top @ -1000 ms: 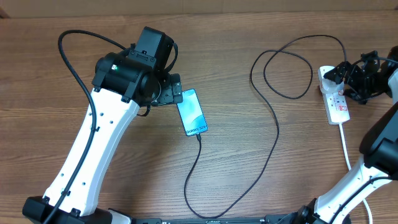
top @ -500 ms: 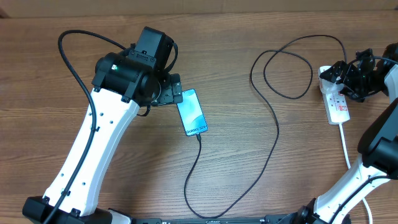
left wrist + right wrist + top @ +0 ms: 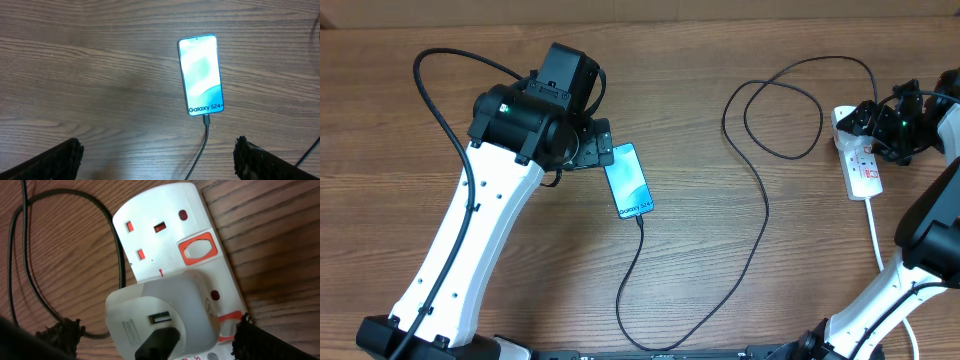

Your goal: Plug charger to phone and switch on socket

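Both pairs gape wide, empty. My left jaws hover beside the slim lit-screen phone [image 3: 200, 75], the thin black charger cable [image 3: 205, 127] in its near end. My right jaws hang over the white plastic power strip [image 3: 165, 235], far right. Its red-framed rocker switch [image 3: 198, 249] looks stiff and the strip light: press squarely, one fingertip.

Socket [image 3: 165, 210] lies slantwise on the wooden table [image 3: 270, 225]. Its upper outlet is empty with red shutters showing, and a white rocker switch [image 3: 198, 248] framed in orange-red sits just beside that outlet. A white adapter [image 3: 150, 305] sits in the next outlet down, with a small slot on its face and a black plug at its lower edge, while the charger [image 3: 22, 255] loops black over the wood to the left. The right gripper [image 3: 157, 336] is spread wide, its dark fingertips [image 3: 62, 331] at the lower corners of the view, one on either side of the adapter.
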Controlling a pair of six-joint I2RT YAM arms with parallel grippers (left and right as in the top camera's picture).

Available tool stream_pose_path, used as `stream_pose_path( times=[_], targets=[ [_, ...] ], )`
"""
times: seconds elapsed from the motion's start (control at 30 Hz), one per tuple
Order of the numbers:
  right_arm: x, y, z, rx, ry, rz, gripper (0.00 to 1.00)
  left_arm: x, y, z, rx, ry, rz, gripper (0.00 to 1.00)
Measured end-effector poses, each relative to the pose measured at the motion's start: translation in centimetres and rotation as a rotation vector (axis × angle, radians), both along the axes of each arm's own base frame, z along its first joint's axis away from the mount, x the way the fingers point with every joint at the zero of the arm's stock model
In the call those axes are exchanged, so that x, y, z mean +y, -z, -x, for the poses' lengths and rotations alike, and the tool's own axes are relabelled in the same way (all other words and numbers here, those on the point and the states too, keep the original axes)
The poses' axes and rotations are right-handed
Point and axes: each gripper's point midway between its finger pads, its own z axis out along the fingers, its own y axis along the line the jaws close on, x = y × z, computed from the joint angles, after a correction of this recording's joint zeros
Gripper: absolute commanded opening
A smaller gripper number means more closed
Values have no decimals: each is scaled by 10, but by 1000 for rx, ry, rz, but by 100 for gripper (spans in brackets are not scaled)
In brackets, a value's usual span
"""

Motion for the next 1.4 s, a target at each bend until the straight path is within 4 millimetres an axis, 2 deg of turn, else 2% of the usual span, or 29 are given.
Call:
stream_pose_path(
  times=[0.3, 0.93, 1.4],
  targets=[
    [7, -3, -3, -16, -14, -32, 100, 0, 0, 0, 0, 0, 0, 100],
    [3, 0, -3, -20, -28, 3, 100, 0, 0, 0, 0, 0, 0, 100],
    [10, 5, -8, -29, -50, 22, 100, 0, 0, 0, 0, 0, 0, 100]
  ],
)
